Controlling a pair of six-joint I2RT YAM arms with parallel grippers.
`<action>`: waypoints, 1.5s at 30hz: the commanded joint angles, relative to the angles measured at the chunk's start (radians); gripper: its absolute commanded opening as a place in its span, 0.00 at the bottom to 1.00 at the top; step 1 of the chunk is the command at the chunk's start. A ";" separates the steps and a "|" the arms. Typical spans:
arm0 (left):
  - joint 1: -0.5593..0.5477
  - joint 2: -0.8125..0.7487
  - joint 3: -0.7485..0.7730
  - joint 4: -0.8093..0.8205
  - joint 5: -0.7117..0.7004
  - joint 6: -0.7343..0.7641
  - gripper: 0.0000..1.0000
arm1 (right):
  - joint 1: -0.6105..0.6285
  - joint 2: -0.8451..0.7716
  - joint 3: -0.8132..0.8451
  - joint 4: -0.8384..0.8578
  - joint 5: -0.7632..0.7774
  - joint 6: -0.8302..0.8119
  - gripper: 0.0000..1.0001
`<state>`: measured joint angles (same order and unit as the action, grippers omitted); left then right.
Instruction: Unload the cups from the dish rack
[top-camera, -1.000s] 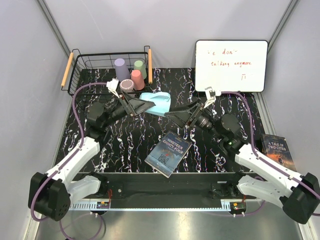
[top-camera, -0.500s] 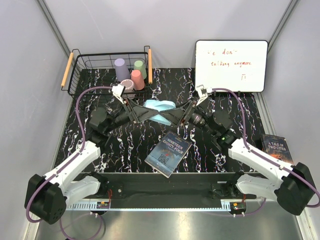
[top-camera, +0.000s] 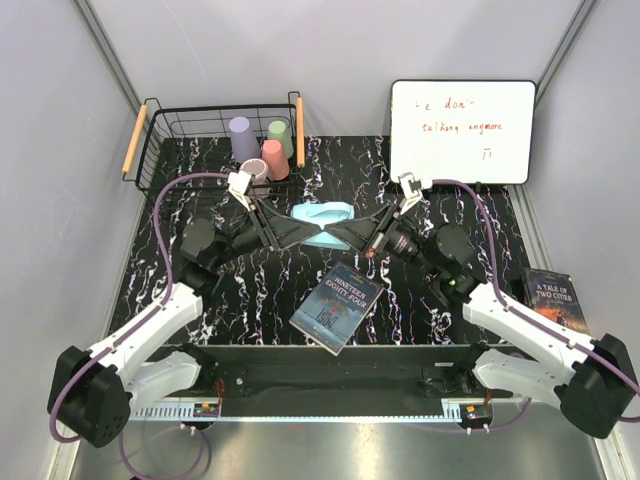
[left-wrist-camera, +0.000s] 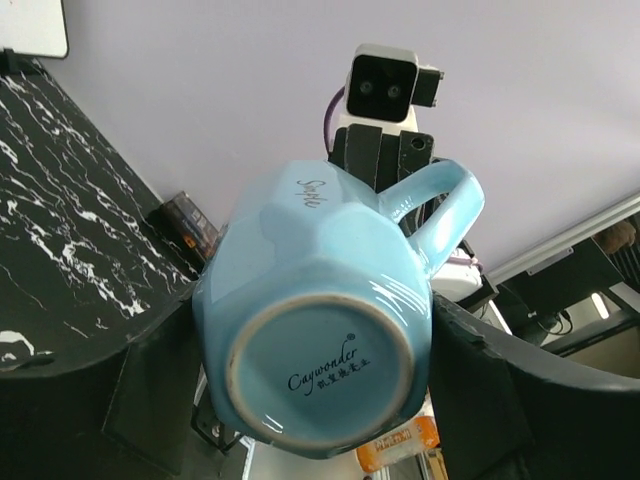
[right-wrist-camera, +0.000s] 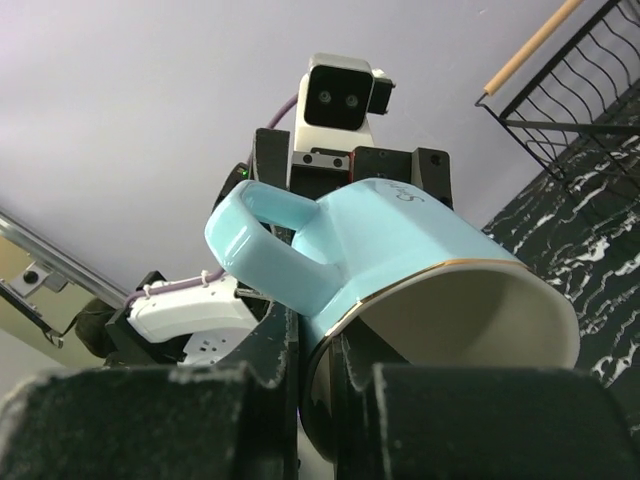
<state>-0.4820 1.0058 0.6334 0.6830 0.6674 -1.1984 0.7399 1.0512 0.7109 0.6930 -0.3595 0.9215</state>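
Mug hangs over table, just right of rack, left gripper clamping its base, right gripper astride rim, clamp untellable; release left only once right holds firm.

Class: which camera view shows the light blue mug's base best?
Left wrist view: the base of the light blue mug faces the lens, its printed lettering legible. Right wrist shows the open mouth and handle instead. Top external shows only a small blue shape between left claw and right claw.
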 joint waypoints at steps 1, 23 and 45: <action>0.011 0.027 0.080 -0.107 -0.066 0.105 0.75 | -0.004 -0.118 -0.007 -0.139 0.083 -0.159 0.00; 0.019 0.206 0.305 -0.973 -0.465 0.261 0.99 | -0.199 0.097 0.655 -1.329 1.048 -0.477 0.00; 0.017 0.045 0.198 -1.113 -0.677 0.330 0.99 | -0.883 0.825 1.090 -1.633 0.652 -0.346 0.00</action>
<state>-0.4648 1.0496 0.8402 -0.4301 0.0040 -0.8856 -0.1127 1.8362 1.7069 -0.8864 0.2935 0.5755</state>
